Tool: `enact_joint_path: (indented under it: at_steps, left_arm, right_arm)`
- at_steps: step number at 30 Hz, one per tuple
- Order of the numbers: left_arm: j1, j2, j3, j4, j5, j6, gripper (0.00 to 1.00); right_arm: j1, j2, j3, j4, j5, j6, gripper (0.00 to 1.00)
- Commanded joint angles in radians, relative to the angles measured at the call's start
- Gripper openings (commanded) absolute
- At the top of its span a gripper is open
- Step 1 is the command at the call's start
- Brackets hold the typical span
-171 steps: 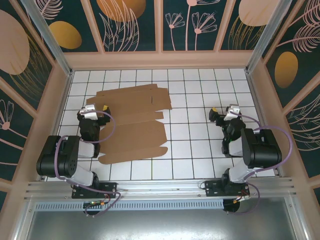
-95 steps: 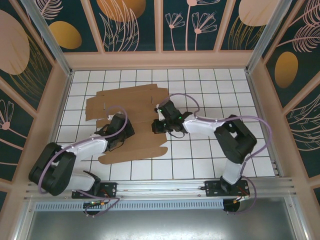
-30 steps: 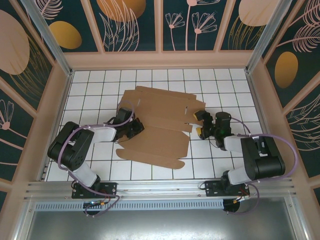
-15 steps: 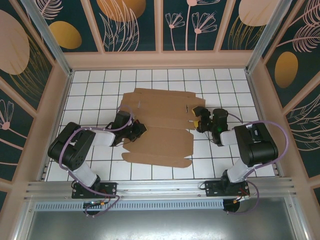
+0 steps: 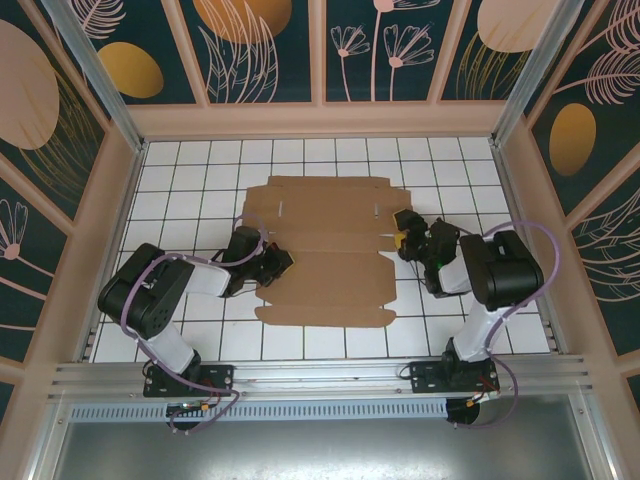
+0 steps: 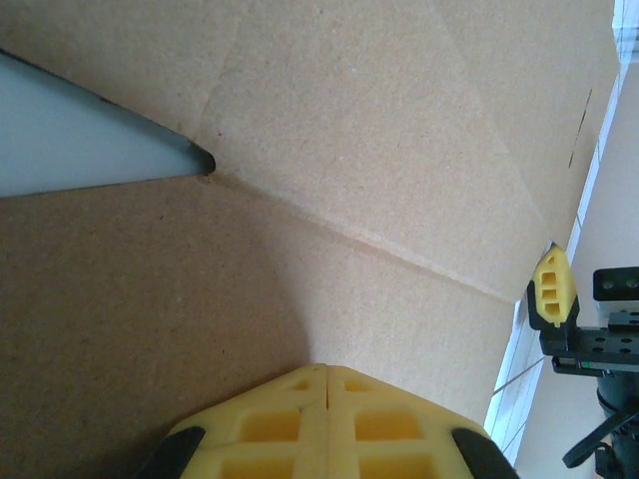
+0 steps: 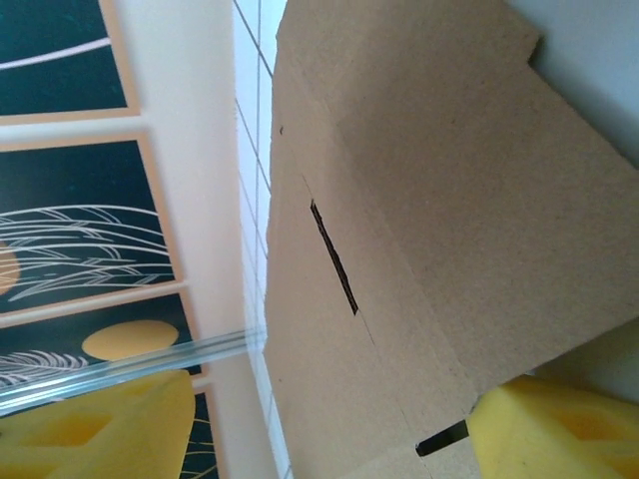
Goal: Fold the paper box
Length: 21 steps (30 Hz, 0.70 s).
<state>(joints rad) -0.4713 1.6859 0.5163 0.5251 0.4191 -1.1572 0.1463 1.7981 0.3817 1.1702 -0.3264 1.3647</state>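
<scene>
White tiles with dark grid lines cover the table point(image 5: 200, 170), and teal wall panels point(image 5: 260, 50) with peach leaf patterns close it in on three sides; the paper box point(image 5: 330, 235) lies as a flat, unfolded brown sheet in the middle of the tiles, flaps spread, between the two arms.

The left claw point(image 5: 274, 262) sits at the sheet's left edge; its own camera shows the yellow fingers point(image 6: 300, 409) pressed together along one seam, closed on themselves, with cardboard spreading just beyond the tips; whether the tips press on the sheet I cannot tell. The right claw point(image 5: 402, 230) is at the sheet's right edge with its jaws parted; from its wrist, one yellow finger point(image 7: 90, 419) stands clear on the wall side and the other finger point(image 7: 559, 419) lies against the cardboard; the sheet's edge sits between them, unclamped.

From above, the whole outline of the sheet and both arms can be read; the left wrist camera adds creases running to a wedge-shaped notch point(image 6: 80, 140) where a pale surface shows through, and one yellow fingertip point(image 6: 552, 289) of the right claw past the far edge; the right wrist camera adds a narrow dark slot point(image 7: 334, 254) cut into one panel of the cardboard, with tiles and wall panels beyond.
</scene>
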Motion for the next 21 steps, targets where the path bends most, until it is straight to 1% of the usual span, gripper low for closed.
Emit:
enact_joint_path:
  at_steps: [1,2,7,9,10,12,18,21]
  left_arm:
    - [-0.001,0.021,-0.025,-0.01,-0.013,0.001,0.0]
    - [-0.001,0.021,-0.028,-0.012,-0.016,0.002,0.0]
    - [-0.001,0.016,-0.041,-0.041,-0.054,0.01,0.0]
    - [-0.001,0.013,-0.04,-0.052,-0.061,0.012,0.0]
    - [-0.001,0.012,-0.039,-0.055,-0.063,0.012,0.0]
    - [-0.001,0.011,-0.039,-0.058,-0.067,0.01,0.0]
    - [-0.001,-0.028,-0.025,-0.042,-0.038,-0.002,0.0]
    - [-0.001,-0.084,0.007,-0.069,-0.024,0.005,0.0]
  right_arm:
    - [-0.013,0.057,-0.004,0.191,0.062,0.048,0.68]
    - [-0.014,0.069,-0.004,0.208,0.066,0.055,0.65]
    - [-0.024,0.123,0.001,0.263,0.092,0.086,0.4]
    - [-0.028,0.139,0.001,0.282,0.103,0.095,0.33]
    - [-0.03,0.145,0.002,0.287,0.107,0.098,0.28]
    - [-0.031,0.155,0.005,0.298,0.109,0.092,0.23]
    - [-0.028,0.142,0.014,0.325,0.097,0.029,0.22]
    - [-0.03,0.117,0.019,0.326,0.08,-0.026,0.19]
